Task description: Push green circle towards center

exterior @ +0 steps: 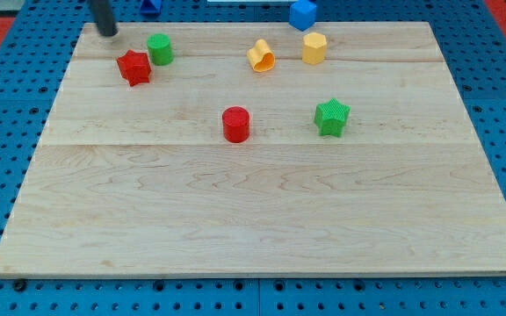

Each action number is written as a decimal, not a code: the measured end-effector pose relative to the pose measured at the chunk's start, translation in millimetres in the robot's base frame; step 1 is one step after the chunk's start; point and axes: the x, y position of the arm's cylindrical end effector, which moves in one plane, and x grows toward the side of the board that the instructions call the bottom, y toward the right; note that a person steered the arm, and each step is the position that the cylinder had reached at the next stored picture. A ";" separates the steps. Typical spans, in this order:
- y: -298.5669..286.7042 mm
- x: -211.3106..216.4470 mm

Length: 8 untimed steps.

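The green circle (160, 49) stands near the view's top left of the wooden board (262, 219). A red star (133, 68) sits just to its lower left, almost touching it. My tip (108, 33) is at the view's top left, up and to the left of the green circle, a short gap away from both blocks.
A red circle (235, 124) stands near the board's middle. A green star (331, 117) is to its right. A yellow heart (260, 56) and a yellow hexagon (314, 47) sit at the top. A blue block (303, 13) lies off the board's top edge.
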 end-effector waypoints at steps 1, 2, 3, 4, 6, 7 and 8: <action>41.0 51.0; 80.2 115.6; 57.8 108.8; 103.2 96.4; 178.5 183.5; 151.4 159.0; 86.0 124.4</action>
